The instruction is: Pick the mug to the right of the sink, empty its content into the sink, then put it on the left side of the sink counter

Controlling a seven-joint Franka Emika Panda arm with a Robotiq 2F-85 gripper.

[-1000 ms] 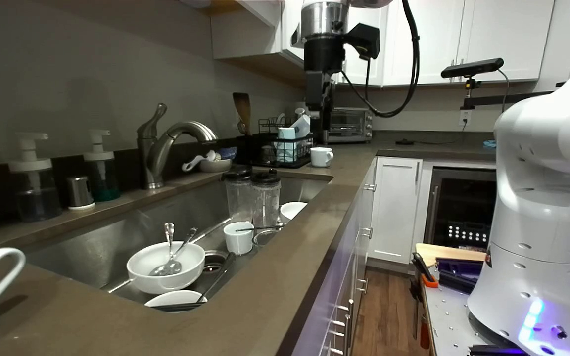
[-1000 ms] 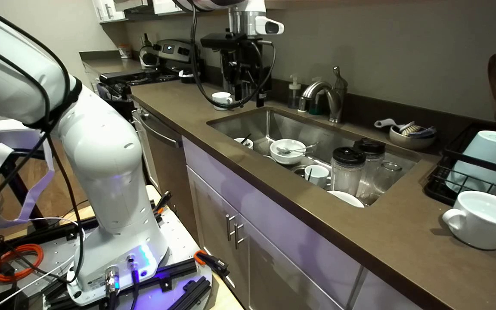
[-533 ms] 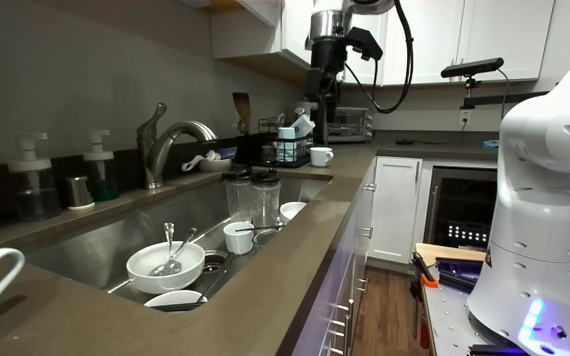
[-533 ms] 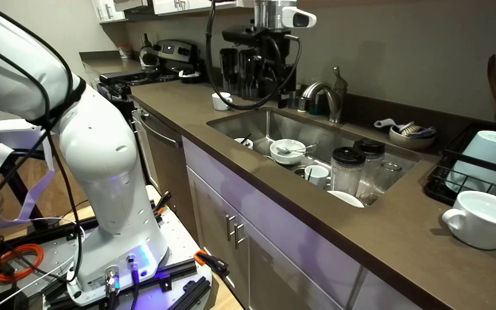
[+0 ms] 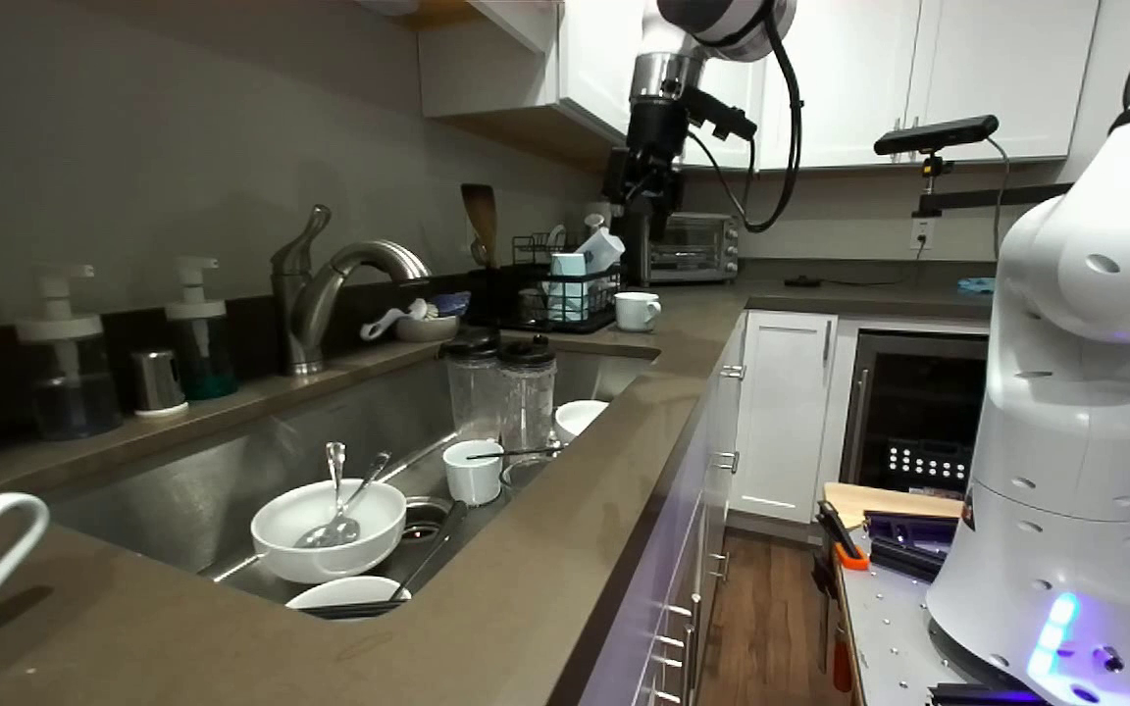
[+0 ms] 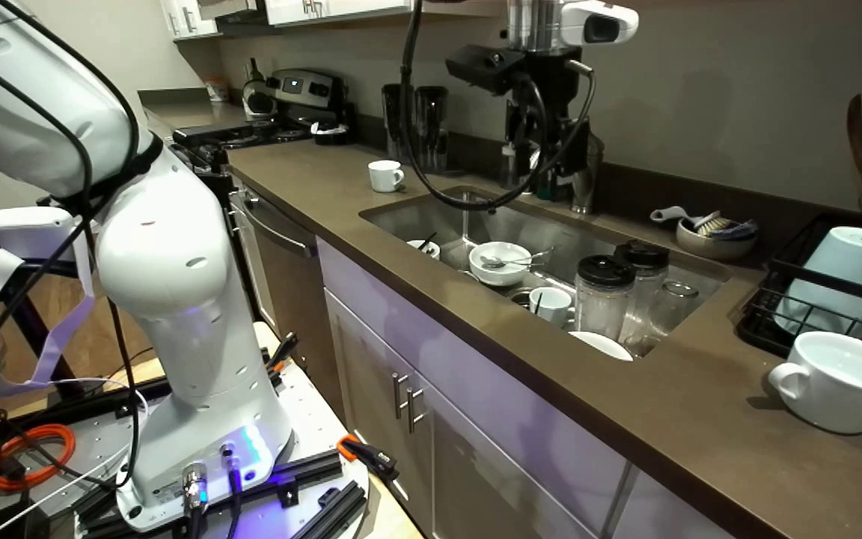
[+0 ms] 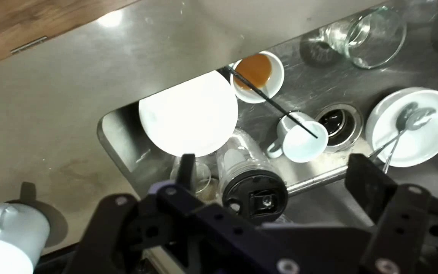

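Far left: stove display [image 6: 293,84] lit, digits too small to read. Sink counter [image 6: 311,172], left stretch: other white mug [image 6: 383,178], upright. Middle: sink [image 6: 527,224], with white bowl [image 5: 330,561] holding spoons [image 5: 337,532] and, further right, a pair of black-lidded clear tumblers [image 6: 601,305]; curved metal faucet [image 5: 306,338] on the far side. Gripper [image 7: 271,167] hangs high over the sink, released, jaws spread wide, holding nothing. Right: black wire dish rack [image 6: 760,333], and just beside it on the near side the white ceramic mug [image 6: 829,398] to pick, upright on the counter right of the sink. Contact with the rack: can't tell. Contents: can't tell.

Key relation: this mug is to the right of the gripper, lower, well apart. Its axis is vertical; loop handle [image 6: 788,380] points to the near edge. Jaws part roughly left to right along the counter, so the handle should end up clear if they drop over the body. One arm only. Judged step: approach before the grasp; pour and set-down not yet done. No brand, label or other writing readable.
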